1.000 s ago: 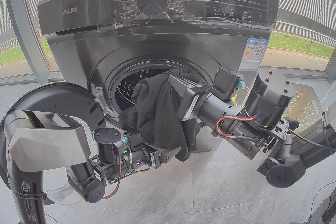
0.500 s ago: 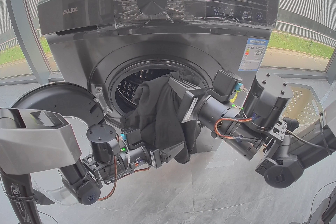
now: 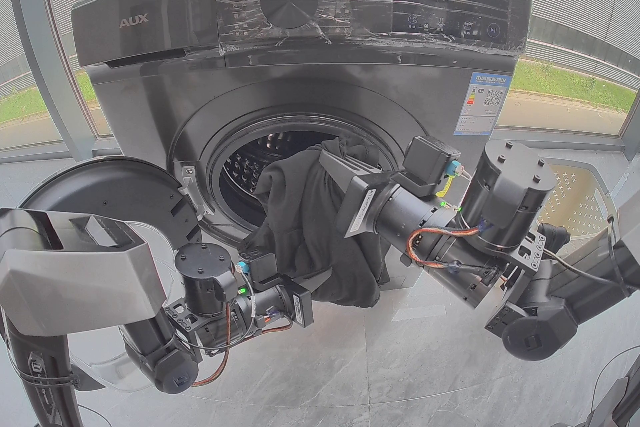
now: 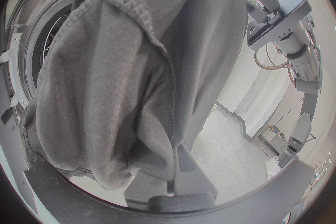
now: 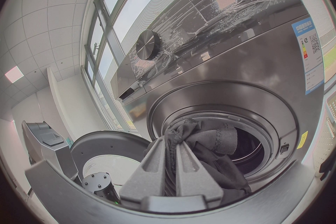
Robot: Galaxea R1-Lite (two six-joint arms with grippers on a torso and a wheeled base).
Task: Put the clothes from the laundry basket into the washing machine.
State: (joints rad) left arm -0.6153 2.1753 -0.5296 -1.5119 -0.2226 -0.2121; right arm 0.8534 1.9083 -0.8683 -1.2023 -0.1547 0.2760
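A dark grey garment (image 3: pixel 303 215) hangs in front of the washing machine's (image 3: pixel 200 101) open drum mouth (image 3: pixel 243 171), its upper part over the rim. My right gripper (image 3: pixel 327 158) is shut on the garment's top; in the right wrist view the cloth (image 5: pixel 210 144) is bunched between the gripper's (image 5: pixel 171 168) two pads. Lower down, my left gripper (image 3: pixel 319 281) sits under the garment's hem. In the left wrist view its fingers (image 4: pixel 190 172) are together with the hem (image 4: pixel 105 95) pinched and draped over them.
The round door (image 3: pixel 113 191) stands swung open to the left of the drum. A white perforated laundry basket (image 3: pixel 580 201) stands on the floor at the right, behind my right arm. Grey floor tiles (image 3: pixel 373 368) lie open below the arms.
My left gripper has drawn in under the garment's hem and closed on it. The garment's lower part has swung slightly right. My right gripper has barely moved.
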